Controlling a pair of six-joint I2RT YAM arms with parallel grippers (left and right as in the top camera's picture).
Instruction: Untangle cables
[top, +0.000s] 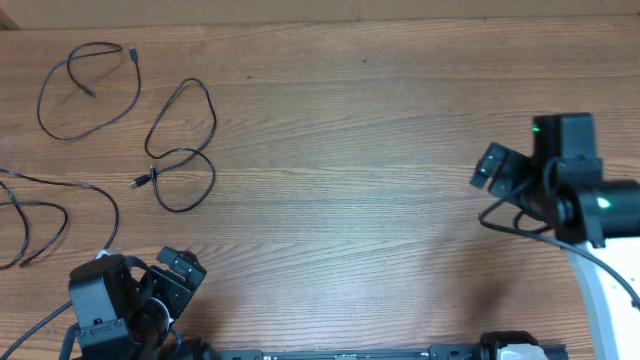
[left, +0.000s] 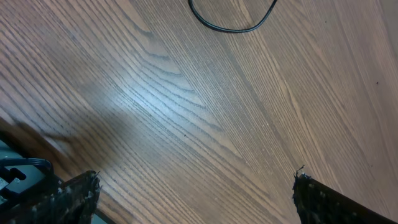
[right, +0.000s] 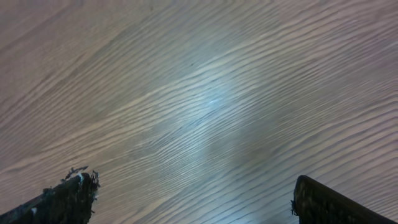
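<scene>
Three thin black cables lie apart on the wooden table in the overhead view. One forms a loop (top: 88, 92) at the far left. A second (top: 183, 150) makes a figure-eight loop right of it, with a plug near its left side. A third (top: 45, 215) trails off the left edge. My left gripper (top: 172, 272) is open and empty at the front left, below the second cable, whose lower loop (left: 230, 25) shows at the top of the left wrist view. My right gripper (top: 495, 168) is open and empty at the right, far from all cables.
The left arm's base (top: 100, 310) sits at the table's front left. The right arm's body (top: 585, 200) and its thick black wire stand at the right edge. The right wrist view shows only bare wood (right: 205, 93).
</scene>
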